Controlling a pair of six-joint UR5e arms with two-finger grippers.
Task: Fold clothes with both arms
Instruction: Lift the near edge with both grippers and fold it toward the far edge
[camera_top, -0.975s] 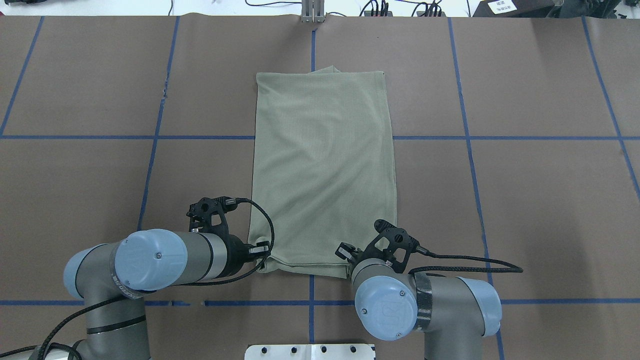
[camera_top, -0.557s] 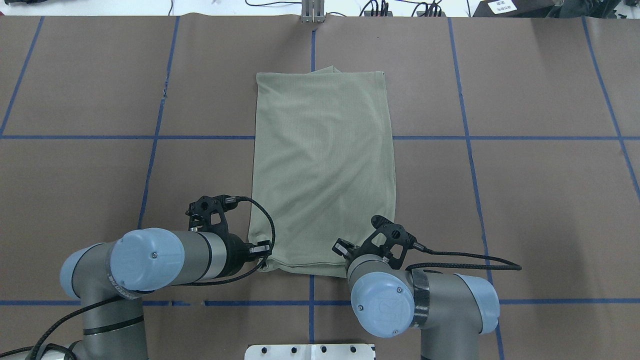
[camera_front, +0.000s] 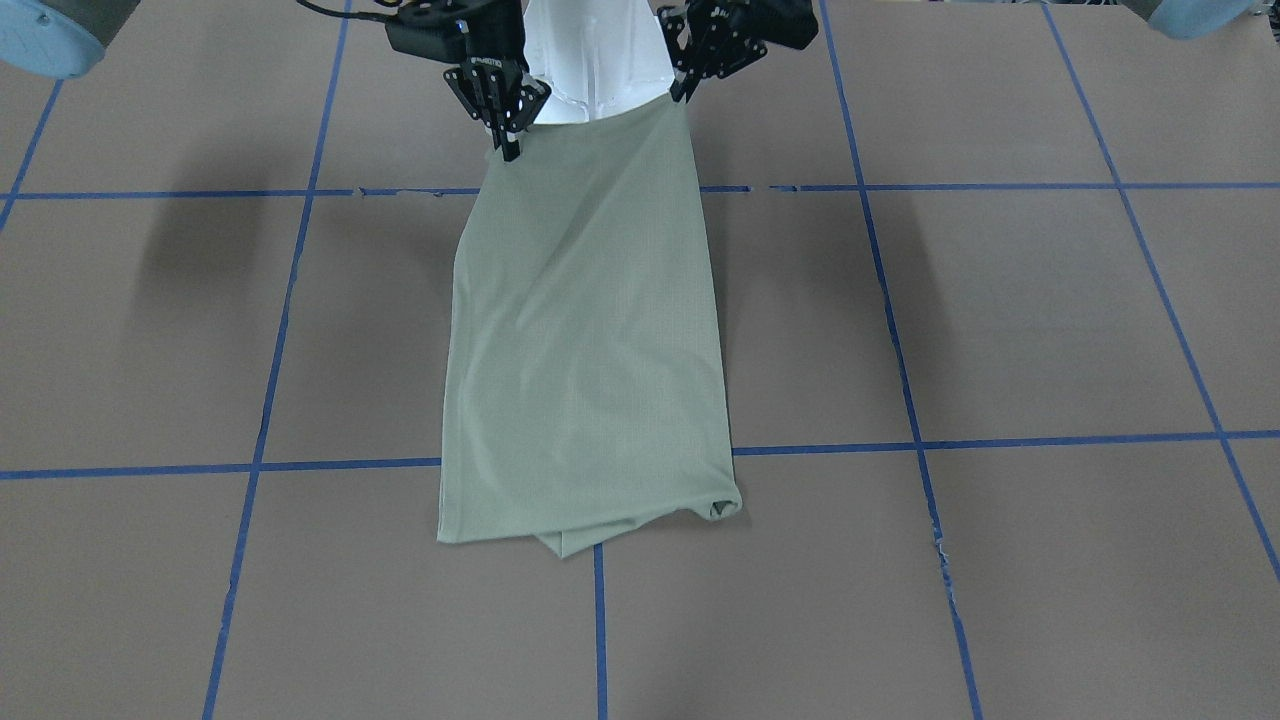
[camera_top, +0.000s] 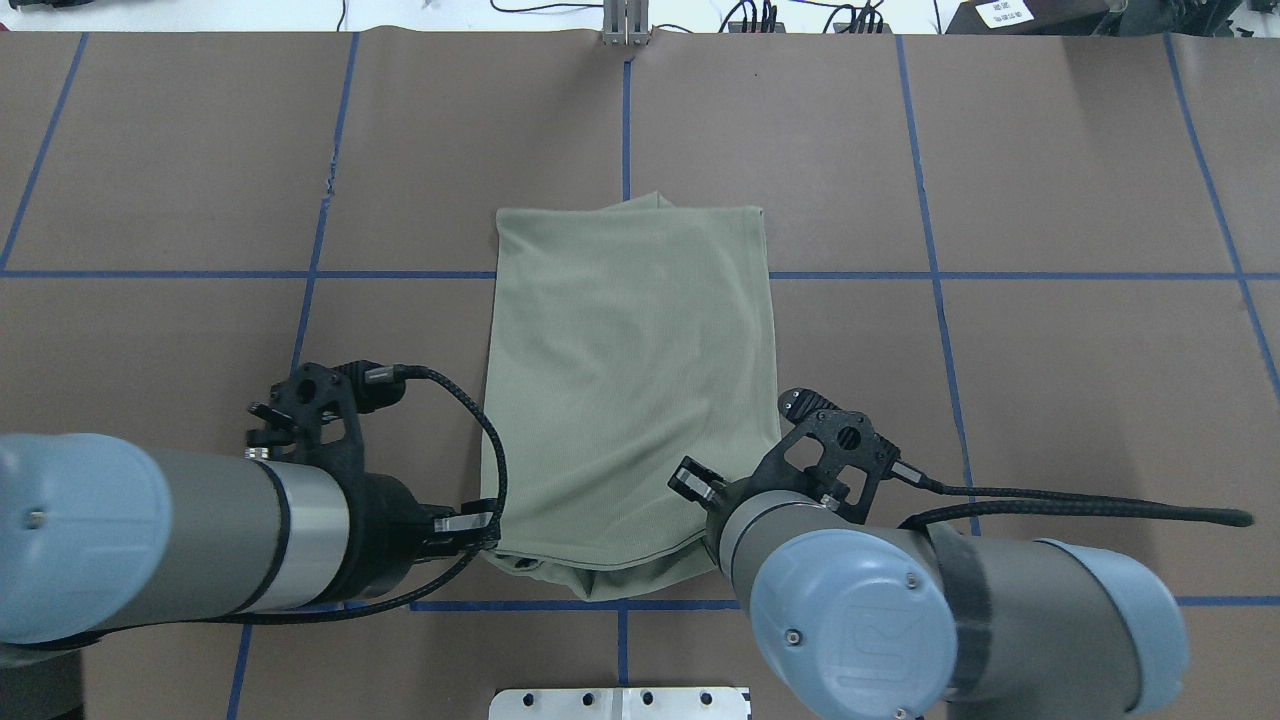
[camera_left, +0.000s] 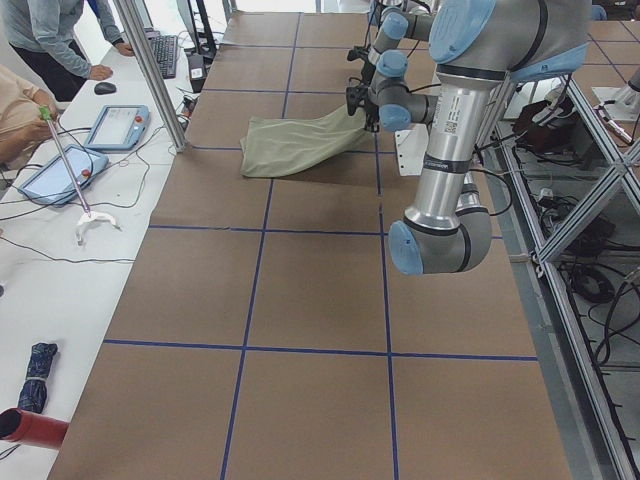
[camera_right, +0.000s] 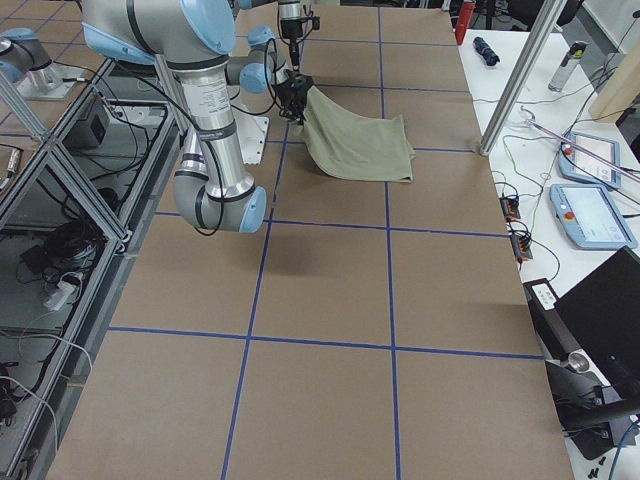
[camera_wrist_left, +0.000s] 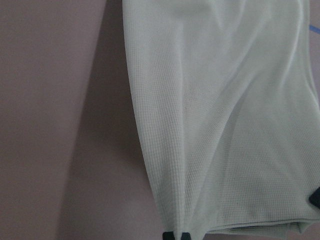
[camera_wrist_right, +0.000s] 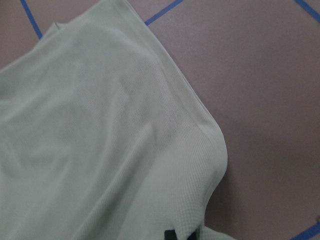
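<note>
The clothes are one sage-green shirt (camera_top: 630, 380), folded into a long rectangle. Its near edge hangs lifted off the brown table while its far end (camera_front: 590, 500) rests on the mat. My left gripper (camera_front: 682, 97) is shut on the near left corner, and it also shows at that corner from above (camera_top: 487, 538). My right gripper (camera_front: 508, 150) is shut on the near right corner. In the overhead view my right wrist hides its fingers. Each wrist view shows the cloth (camera_wrist_left: 225, 125) (camera_wrist_right: 100, 150) draping away from dark fingertips (camera_wrist_left: 175, 235) (camera_wrist_right: 177, 234) at the bottom edge.
Blue tape lines (camera_top: 930, 275) grid the brown mat. The white pedestal plate (camera_top: 620, 700) sits at the near edge between the arms. A metal post (camera_top: 625, 25) stands at the far edge. People and tablets (camera_left: 115, 125) occupy a side bench beyond the table.
Both arms have risen almost straight up with the near corners. The shirt's far edge has slid toward the robot, and the near hem now sags between the grippers.
</note>
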